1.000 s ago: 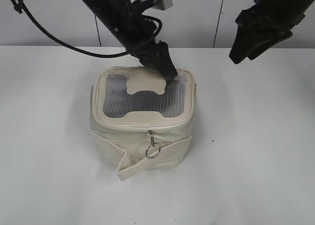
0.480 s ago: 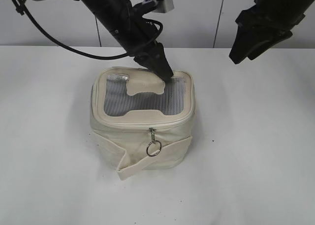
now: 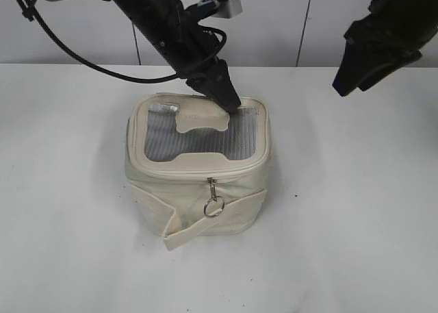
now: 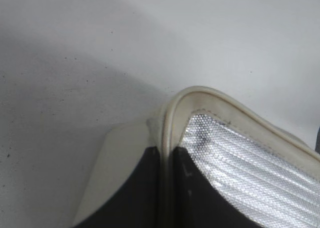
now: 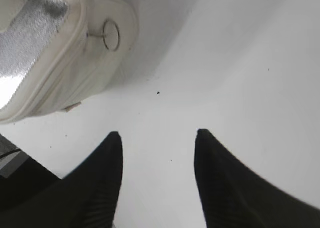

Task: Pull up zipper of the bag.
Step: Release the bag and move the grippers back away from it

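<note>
The left gripper is clamped on the raised back rim of the bag, at about one o'clock on the lid. At two o'clock, well apart, the right gripper hangs spread wide and empty over the bare white table. The zipper looks closed along the front; its silver ring pull dangles untouched at six o'clock, so the pulling seems undone. Smooth cream leatherette frames a shiny grey mesh panel.
</note>
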Action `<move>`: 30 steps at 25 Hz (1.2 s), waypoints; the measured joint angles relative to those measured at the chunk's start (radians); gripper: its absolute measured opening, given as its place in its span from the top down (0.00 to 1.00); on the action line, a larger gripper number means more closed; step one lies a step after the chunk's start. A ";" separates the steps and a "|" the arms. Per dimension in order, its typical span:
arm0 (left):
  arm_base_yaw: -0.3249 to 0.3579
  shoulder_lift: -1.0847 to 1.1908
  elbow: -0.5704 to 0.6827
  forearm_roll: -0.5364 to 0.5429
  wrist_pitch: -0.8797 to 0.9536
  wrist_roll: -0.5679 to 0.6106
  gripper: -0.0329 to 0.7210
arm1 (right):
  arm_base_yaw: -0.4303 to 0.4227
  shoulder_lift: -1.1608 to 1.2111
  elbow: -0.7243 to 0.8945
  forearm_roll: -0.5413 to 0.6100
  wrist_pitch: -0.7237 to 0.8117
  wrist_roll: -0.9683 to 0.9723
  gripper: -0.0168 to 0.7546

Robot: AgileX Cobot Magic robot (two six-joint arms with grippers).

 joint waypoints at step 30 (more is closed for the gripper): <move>0.000 -0.009 0.001 0.000 0.006 0.000 0.90 | -0.033 0.013 0.643 0.988 -0.560 -1.204 0.42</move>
